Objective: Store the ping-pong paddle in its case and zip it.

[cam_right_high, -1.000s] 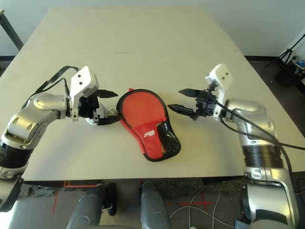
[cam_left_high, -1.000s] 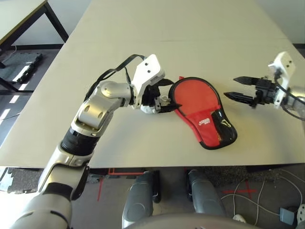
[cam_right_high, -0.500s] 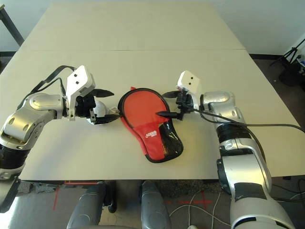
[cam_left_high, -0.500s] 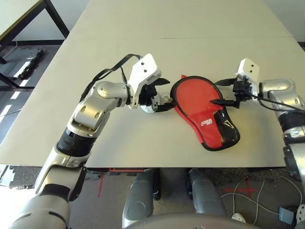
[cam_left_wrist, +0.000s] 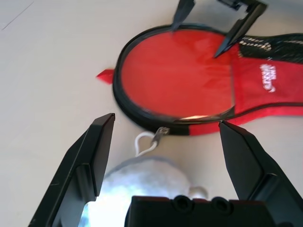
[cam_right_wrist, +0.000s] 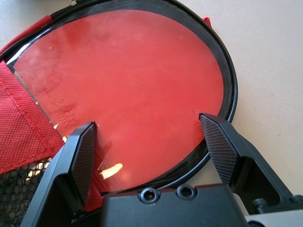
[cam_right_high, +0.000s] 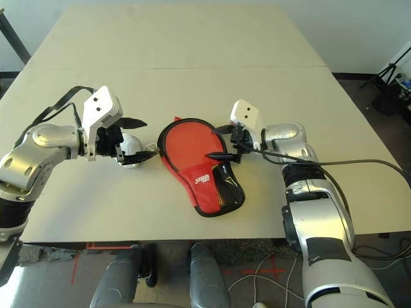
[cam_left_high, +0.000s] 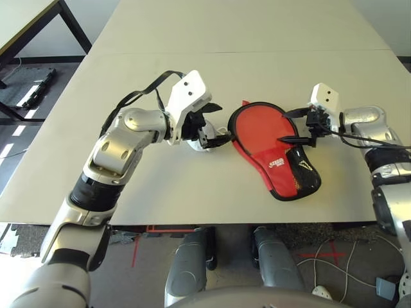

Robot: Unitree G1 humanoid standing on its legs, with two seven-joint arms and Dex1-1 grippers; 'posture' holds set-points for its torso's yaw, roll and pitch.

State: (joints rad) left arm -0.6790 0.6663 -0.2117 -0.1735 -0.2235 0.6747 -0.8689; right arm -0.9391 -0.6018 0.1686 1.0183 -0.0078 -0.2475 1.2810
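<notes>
While our head camera had shifted slightly, case [cam_left_high: 276,149] lay mid-table holding ping-pong paddle [cam_right_wrist: 128,90], our right gripper [cam_left_high: 297,128] spread wide, now nearer its round end, left gripper [cam_left_high: 216,122] released beside white fluffy pouch [cam_left_wrist: 142,182].

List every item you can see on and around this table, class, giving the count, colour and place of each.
Round red-rubber ping-pong paddle: one, red, lying inside the open case.
Paddle-shaped red fabric case: one, red with black rim and mesh pocket, mid-table.
Small fluffy white pouch: one, white, corded to the zipper pull, beside the case's round end.
Beige table: one.
Left claw: black, open, over the pouch.
Right claw: black, open, over the paddle face.
</notes>
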